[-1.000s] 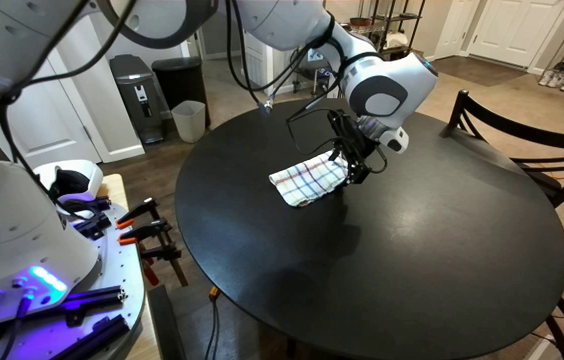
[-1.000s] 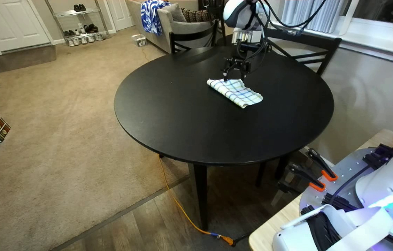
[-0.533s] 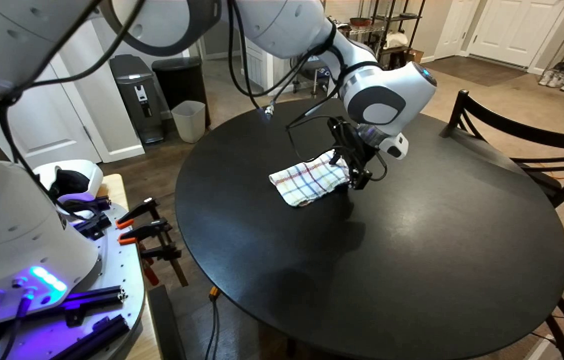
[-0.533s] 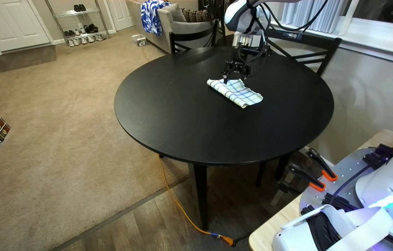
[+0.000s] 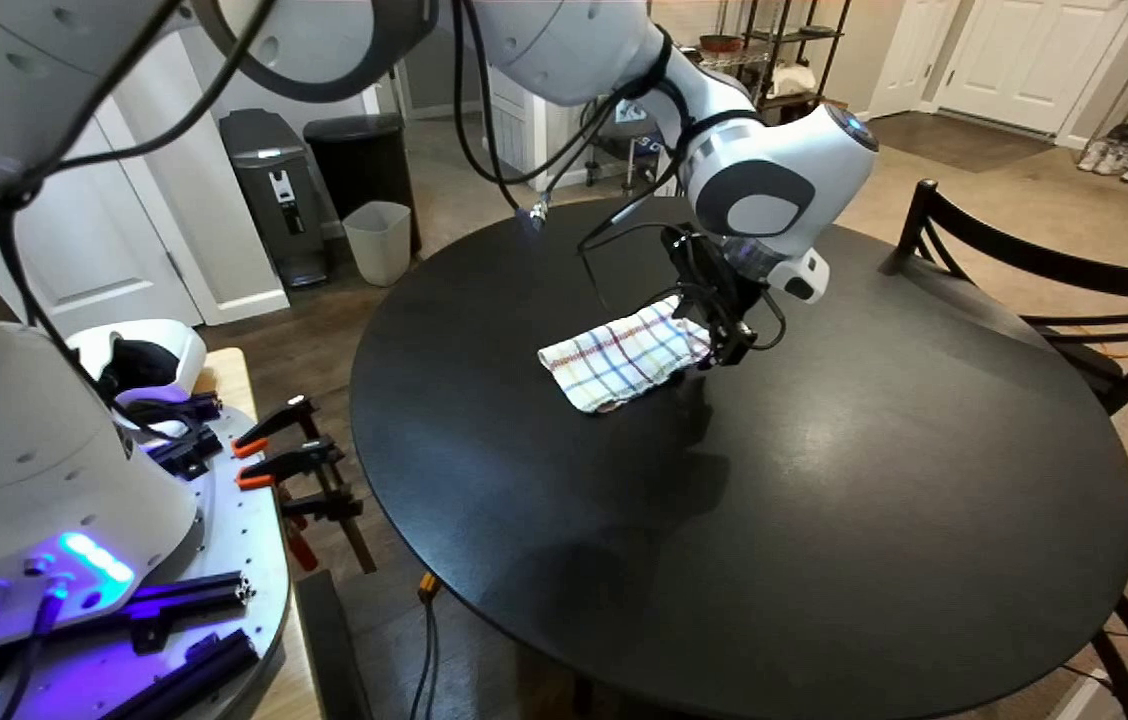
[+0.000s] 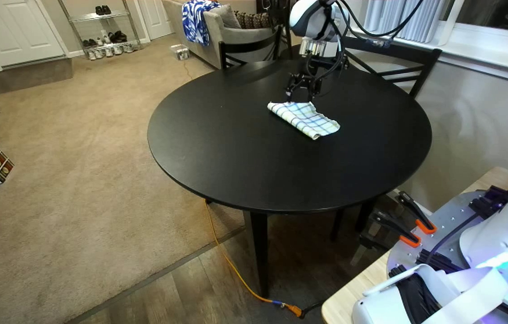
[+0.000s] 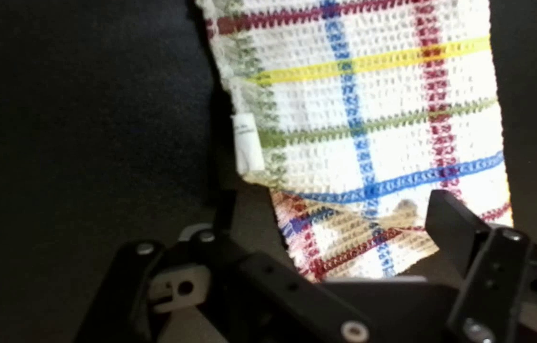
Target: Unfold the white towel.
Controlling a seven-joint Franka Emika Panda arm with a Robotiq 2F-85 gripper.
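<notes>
The white towel [image 5: 624,355] lies on the round black table [image 5: 824,560], folded, with a grid of blue, red, yellow and green stripes; it also shows in an exterior view [image 6: 306,119]. In the wrist view the towel [image 7: 392,95] has a small white tag on its left edge, and its near end is partly shaded and uneven. My gripper [image 7: 337,209] is open, its fingers spread on either side of the towel's near end with nothing gripped. In both exterior views the gripper [image 5: 699,335] [image 6: 300,98] is at the towel's edge farthest from the robot base. Whether the fingertips touch cloth or table is unclear.
Black chairs [image 5: 1054,260] [image 6: 393,58] stand round the table edge. Clamps with orange tips [image 5: 289,460] and a white headset [image 5: 139,365] are at the robot's base stand. Loose cables [image 5: 614,240] hang along the arm near the gripper.
My gripper dipped slightly, then rose a little and shifted away from the base, toward the towel's far edge. The towel has not visibly moved.
</notes>
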